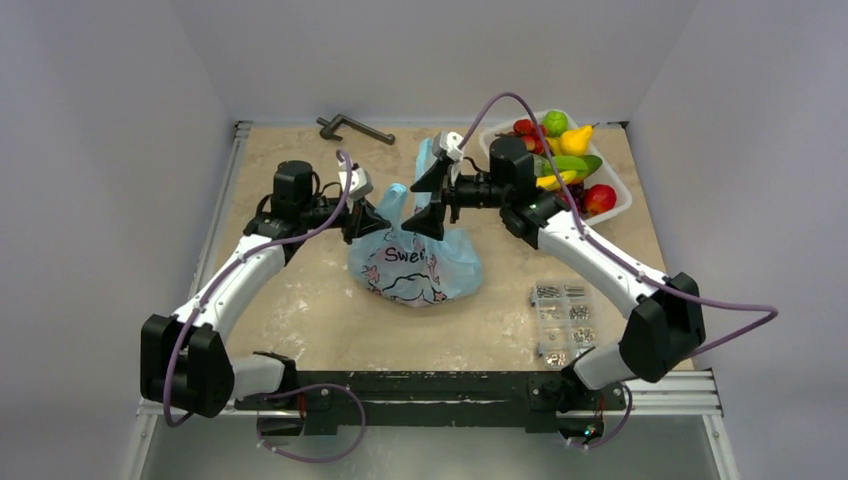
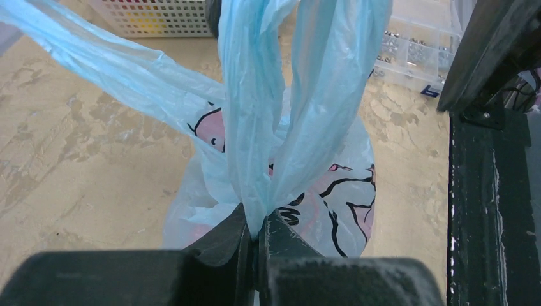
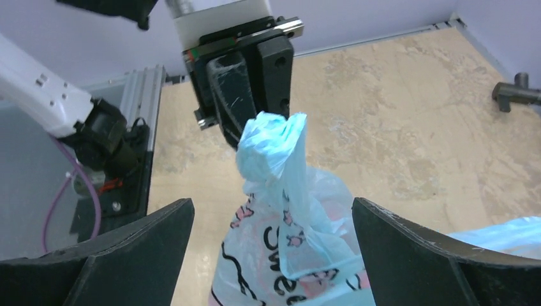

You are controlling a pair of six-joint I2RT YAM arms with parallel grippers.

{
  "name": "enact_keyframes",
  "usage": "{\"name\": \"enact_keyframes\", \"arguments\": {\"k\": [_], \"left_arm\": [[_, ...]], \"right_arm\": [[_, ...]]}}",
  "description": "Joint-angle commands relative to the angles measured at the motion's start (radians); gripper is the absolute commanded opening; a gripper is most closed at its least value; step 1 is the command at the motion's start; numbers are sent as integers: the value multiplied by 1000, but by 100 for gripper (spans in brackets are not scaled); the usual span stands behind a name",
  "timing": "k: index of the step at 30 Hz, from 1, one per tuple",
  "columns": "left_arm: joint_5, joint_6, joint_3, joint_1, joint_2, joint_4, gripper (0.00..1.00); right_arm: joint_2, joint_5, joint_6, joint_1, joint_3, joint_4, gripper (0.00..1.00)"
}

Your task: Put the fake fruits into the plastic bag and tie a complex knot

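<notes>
The light-blue plastic bag (image 1: 415, 265) stands at the table's middle, its white printed patch facing forward. My left gripper (image 1: 372, 218) is shut on one bunched handle loop and holds it up; the left wrist view shows the jaws pinched on that handle (image 2: 258, 233) above the bag (image 2: 332, 191). My right gripper (image 1: 428, 200) is open, its fingers either side of the bag's top without touching it; the right wrist view (image 3: 274, 245) shows the bag (image 3: 287, 255) between them. The fake fruits (image 1: 565, 160) lie in the white tray (image 1: 620, 205). What is inside the bag is hidden.
A clear box of screws (image 1: 563, 322) sits at the front right. A dark metal tool (image 1: 350, 128) lies at the back left. The bag's second handle (image 1: 425, 160) trails toward the back. The tray's mesh wall (image 2: 153, 16) and the screw box (image 2: 415, 51) show in the left wrist view.
</notes>
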Motion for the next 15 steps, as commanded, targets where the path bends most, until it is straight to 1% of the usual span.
{"name": "enact_keyframes", "arguments": {"k": [1,3,4,5,6,8,9,10,12,13,15], "left_arm": [[-38,-50,-16,-17,-34,76,0],[-41,-30,-18,-27,-40,53,0],[-47,-11,-14,-33,-42,35,0],[-51,8,-14,-39,-44,17,0],[-58,29,-10,-46,-46,-4,0],[-66,50,0,-48,-52,-36,0],[-66,62,11,-46,-56,-61,5],[-61,78,22,-44,-60,-92,14],[-25,107,36,-25,-78,-149,32],[-1,116,41,-8,-88,-172,38],[52,152,65,25,-104,-234,45]], "right_arm": [[69,137,305,38,-15,213,93],[99,146,353,39,-19,286,85],[109,140,360,38,-18,311,76],[122,130,365,40,-15,333,64],[134,119,364,40,-7,340,46],[147,80,348,40,9,334,19],[147,62,337,39,11,333,7],[143,48,323,40,7,330,0],[131,25,289,39,-2,319,0],[126,11,261,40,-2,304,0],[114,-8,205,39,-3,272,0]]}}
